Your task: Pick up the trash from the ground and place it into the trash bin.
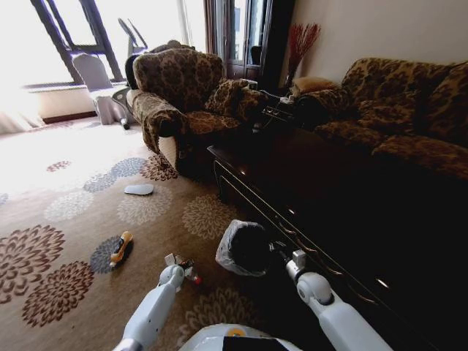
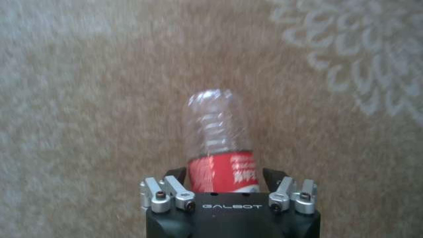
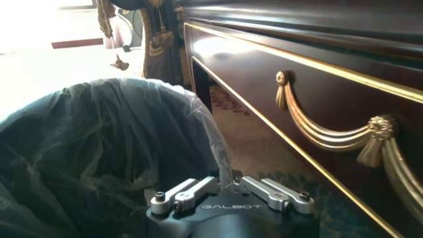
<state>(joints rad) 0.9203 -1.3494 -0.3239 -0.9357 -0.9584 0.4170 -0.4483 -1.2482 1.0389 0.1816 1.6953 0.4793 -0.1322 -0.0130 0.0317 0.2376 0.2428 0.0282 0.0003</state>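
A piece of trash, a clear plastic bottle (image 2: 217,130) with a red label, sits between the fingers of my left gripper (image 2: 221,174), which is closing on it above the carpet. In the head view the left gripper (image 1: 178,268) is open around this bottle (image 1: 190,275) low, left of the trash bin (image 1: 228,247). The bin is black and lined with a translucent bag. My right gripper (image 1: 282,253) is at the bin's right side. In the right wrist view the right gripper (image 3: 225,182) is shut on the bin's bagged rim (image 3: 213,133). An orange-yellow bottle (image 1: 121,248) lies on the carpet to the left.
A dark wooden coffee table (image 1: 329,197) with gold trim stands right of the bin. A pale slipper (image 1: 139,189) lies farther out on the flowered carpet. An armchair (image 1: 179,91) and a sofa (image 1: 395,110) stand behind. Open carpet lies to the left.
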